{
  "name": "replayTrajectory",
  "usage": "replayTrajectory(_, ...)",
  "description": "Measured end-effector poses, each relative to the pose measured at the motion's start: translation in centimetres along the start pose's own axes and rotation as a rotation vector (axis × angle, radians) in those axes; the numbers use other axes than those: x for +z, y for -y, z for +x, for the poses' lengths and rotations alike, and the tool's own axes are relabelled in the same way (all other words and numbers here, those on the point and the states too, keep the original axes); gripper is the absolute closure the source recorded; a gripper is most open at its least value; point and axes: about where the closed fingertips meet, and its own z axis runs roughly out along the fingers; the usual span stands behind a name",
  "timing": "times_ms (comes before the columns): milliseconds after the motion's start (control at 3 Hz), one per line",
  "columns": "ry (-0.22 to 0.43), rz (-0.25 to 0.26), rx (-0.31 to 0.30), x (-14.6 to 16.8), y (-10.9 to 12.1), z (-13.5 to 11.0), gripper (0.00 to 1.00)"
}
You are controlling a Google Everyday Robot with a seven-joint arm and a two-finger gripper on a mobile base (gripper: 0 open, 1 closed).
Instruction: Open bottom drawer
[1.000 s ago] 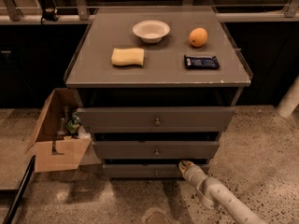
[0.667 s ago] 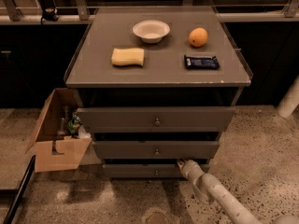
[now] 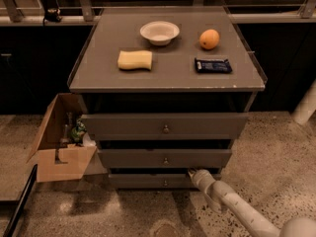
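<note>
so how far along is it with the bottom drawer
Done: the arm is down low, with the tool at the front of the bottom drawer, just right of its knob. In hand: pulling the drawer open by its top edge. Left: the rest of the pull, since the drawer is only partly open.
</note>
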Motion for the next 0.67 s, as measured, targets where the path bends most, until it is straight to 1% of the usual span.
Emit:
replayTrajectory(333, -0.093, -0.057, 0.0, 0.6, -0.49, 1.01, 1.0)
replayTrajectory(667, -0.093, -0.057, 0.0, 0.45, -0.45, 0.82, 1.0)
